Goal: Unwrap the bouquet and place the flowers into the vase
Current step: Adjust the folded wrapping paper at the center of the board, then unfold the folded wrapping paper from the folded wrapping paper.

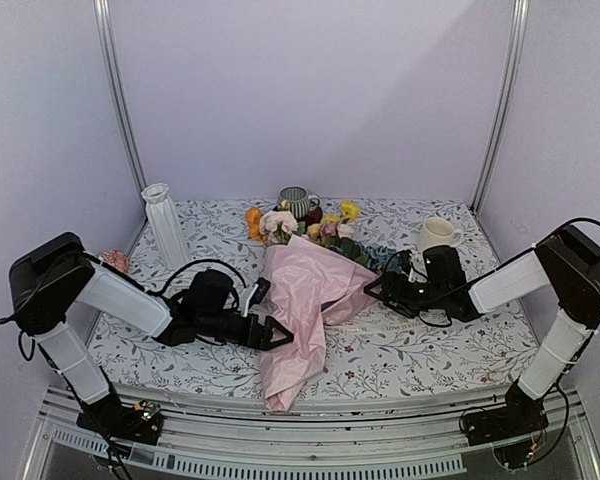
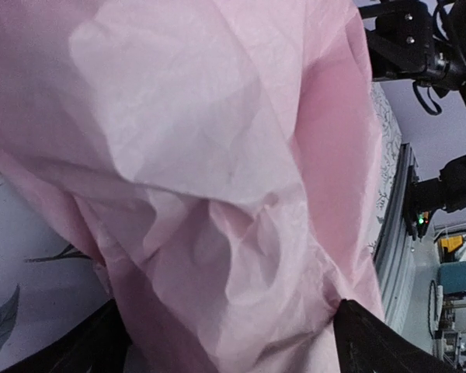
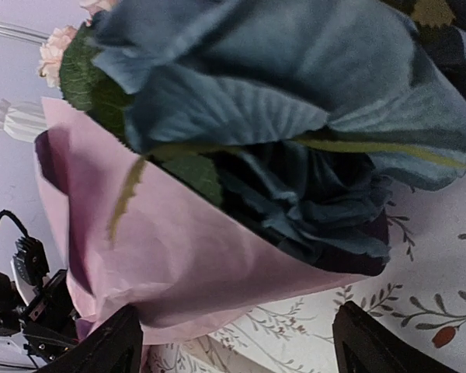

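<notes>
- In the top view, the crinkled pink tissue paper sheet (image 1: 300, 310) hides the stems of the artificial flowers (image 1: 325, 226).
- My left wrist view: the bottom edge cuts off the dark fingers (image 2: 373, 346) of my left gripper (image 2: 227, 312).
- My right wrist view: the big dusty-blue fabric rose (image 3: 295, 101) is cropped at the top, and the ribbed white vase (image 3: 12, 120) is a blurred sliver, far left.
- At the left of the top view, a small pink round object (image 1: 115, 261) is too small to identify.

Mid tabletop (image 1: 420, 350): bouquet (image 1: 315, 285) lying down, flowers (image 1: 325, 228) twd back, paper (image 1: 290, 350) end over near edge. vase (image 1: 165, 225) upright, back-L. Centre mug (image 1: 295, 200) just behind flowers; R mug (image 1: 437, 234) back-R. Left pincer (image 1: 277, 333) at paper's L side, right pincer (image 1: 373, 289) just R of bouquet.
</notes>
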Robot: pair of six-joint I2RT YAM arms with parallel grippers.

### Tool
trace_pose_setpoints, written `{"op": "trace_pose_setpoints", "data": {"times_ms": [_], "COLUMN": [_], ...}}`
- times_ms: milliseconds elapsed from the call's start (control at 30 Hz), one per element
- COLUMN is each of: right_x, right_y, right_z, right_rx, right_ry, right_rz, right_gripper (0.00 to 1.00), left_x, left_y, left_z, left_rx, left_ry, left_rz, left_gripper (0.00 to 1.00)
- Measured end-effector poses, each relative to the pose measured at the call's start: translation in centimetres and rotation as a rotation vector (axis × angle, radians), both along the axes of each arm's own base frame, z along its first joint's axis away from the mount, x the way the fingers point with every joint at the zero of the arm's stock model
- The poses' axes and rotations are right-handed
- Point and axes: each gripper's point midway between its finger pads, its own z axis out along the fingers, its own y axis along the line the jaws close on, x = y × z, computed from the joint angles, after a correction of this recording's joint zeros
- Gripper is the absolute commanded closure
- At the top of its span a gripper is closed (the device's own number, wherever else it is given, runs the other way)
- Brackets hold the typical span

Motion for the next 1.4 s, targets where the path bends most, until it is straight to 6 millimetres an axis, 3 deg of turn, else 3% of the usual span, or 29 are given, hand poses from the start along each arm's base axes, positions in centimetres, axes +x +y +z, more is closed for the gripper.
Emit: {"op": "trace_pose_setpoints", "data": {"times_ms": [233,500,633,733,833,1000,1167,1267,1400], "right_x": [1.7,3.2,3.2,3.1,2.4,0.9,1.0,1.2,1.3], "right_y": [-2.6,-5.1,-5.6,-5.6,-4.8,-1.6,0.6,1.6,3.1], "right_z": [-1.4,-1.5,0.7,3.0,5.1,7.4,9.8,10.3,9.7], "right_rx": [-0.032,-0.096,-0.123,-0.131,-0.142,-0.116,-0.069,-0.050,-0.056], "right_ry": [0.019,-0.001,-0.068,-0.134,-0.206,-0.267,-0.312,-0.309,-0.275], "right_rz": [-0.085,-0.143,-0.144,-0.135,-0.102,0.030,0.103,0.135,0.174], "right_gripper": [0.31,0.25,0.21,0.21,0.20,0.20,0.16,0.11,0.01], "left_x": [-0.6,-1.9,-1.7,-1.8,-1.6,-1.2,-1.4,-1.3,-0.5], "left_y": [-2.4,-6.4,-6.3,-5.0,-3.9,-3.5,-2.2,-1.2,0.2], "left_z": [-0.7,-0.7,-0.6,-0.1,0.7,1.8,3.2,5.3,9.7], "left_rx": [0.006,-0.015,0.000,0.017,0.017,-0.005,-0.047,-0.082,-0.146], "left_ry": [0.002,-0.014,-0.030,-0.050,-0.079,-0.111,-0.151,-0.201,-0.293], "left_rz": [-0.046,-0.128,-0.106,-0.065,-0.028,0.009,0.050,0.087,0.151], "left_gripper": [0.10,0.10,0.06,0.07,0.07,0.08,0.07,0.07,0.05]}}
